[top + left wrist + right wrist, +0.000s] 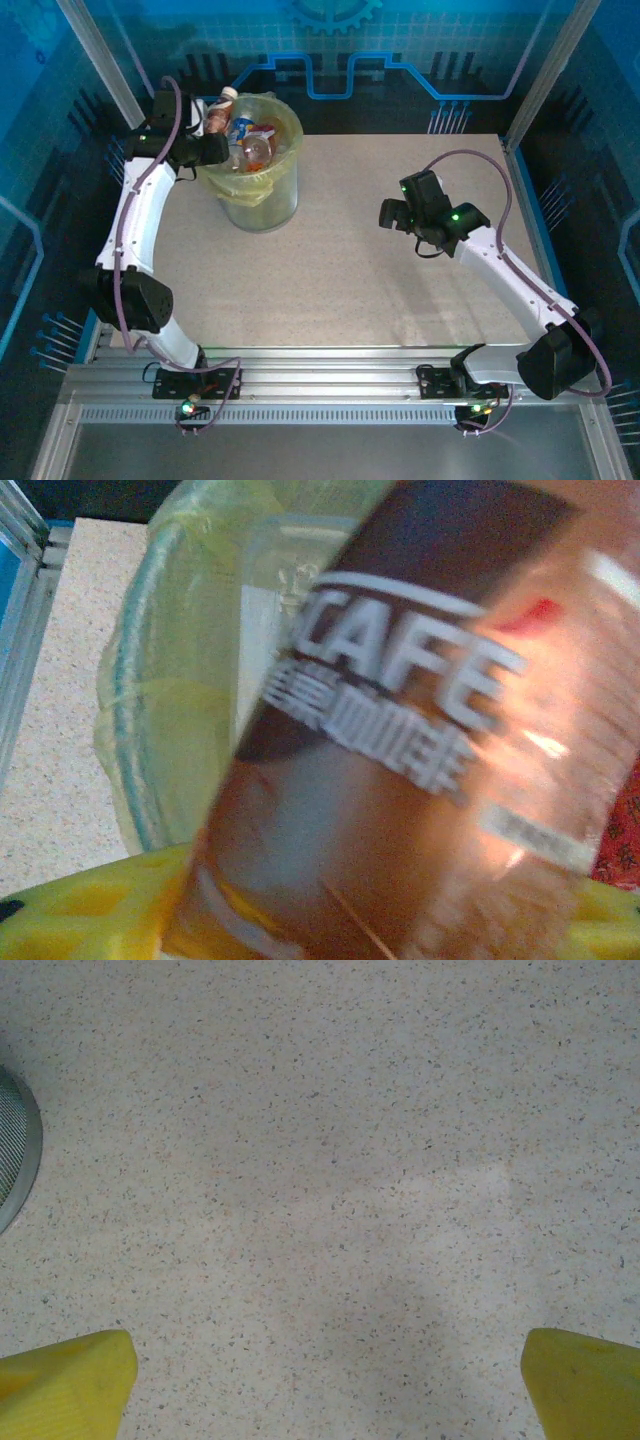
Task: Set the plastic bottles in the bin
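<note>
Our left claw [212, 150] is opening around a clear bottle [400, 740] with a dark brown label that reads CAFE. The bottle runs tilted between the yellow fingers [70, 920] and sits very close to the left wrist camera, so it looks blurred. Just behind it in that view is the bin's rim, with the yellow-green bag folded over it.

From above, we see this claw at the left side of the bin [270, 205]. The bin stands on the far left part of the table [380, 290]. A white-capped bottle [226, 108] rises over the rim just beside the claw. We cannot tell whether it is the same one that is between the fingers. Inside the bin, more bottles [258, 142] lie heaped together, showing red and orange labels.

Our right claw [395, 215] is open and holds nothing. It hangs over the bare right-middle of the table, well apart from the bin. In its wrist view the two yellow fingertips [65, 1385] sit wide apart at the bottom corners with speckled tabletop between them. A curved grey edge shows at the left border.
</note>
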Controlling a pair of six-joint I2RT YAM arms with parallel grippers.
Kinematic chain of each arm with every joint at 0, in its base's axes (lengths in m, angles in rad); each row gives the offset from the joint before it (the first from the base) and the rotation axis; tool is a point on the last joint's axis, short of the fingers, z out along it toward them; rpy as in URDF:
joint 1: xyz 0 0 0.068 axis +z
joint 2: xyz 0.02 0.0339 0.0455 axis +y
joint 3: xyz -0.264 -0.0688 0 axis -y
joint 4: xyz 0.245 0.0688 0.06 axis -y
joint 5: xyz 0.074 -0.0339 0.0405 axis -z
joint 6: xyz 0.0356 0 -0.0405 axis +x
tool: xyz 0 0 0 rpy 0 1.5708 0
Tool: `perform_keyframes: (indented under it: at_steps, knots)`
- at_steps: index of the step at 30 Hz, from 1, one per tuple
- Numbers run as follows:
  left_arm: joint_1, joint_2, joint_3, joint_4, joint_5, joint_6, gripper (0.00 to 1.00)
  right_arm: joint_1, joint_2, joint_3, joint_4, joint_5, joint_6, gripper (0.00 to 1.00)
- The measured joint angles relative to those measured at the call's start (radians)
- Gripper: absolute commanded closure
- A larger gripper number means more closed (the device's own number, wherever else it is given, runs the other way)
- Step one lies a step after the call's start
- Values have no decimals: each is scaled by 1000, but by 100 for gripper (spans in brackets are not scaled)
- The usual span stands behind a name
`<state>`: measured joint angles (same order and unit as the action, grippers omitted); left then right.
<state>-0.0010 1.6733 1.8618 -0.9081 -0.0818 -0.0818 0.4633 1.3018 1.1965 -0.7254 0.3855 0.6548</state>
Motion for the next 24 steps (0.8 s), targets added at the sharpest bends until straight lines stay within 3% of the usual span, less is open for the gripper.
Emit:
perform_keyframes:
  at_steps: [6,14,24]
  knots:
    - [0,1,0,1,0,-3,14,0,0,0,0,0,0,0]
    - [0,-13,0,10,3,-3,12,-2,0,-6,0,0,0,0]
    - [0,-87,-19,72,9,-21,1,-4,0,-7,1,0,0,0]
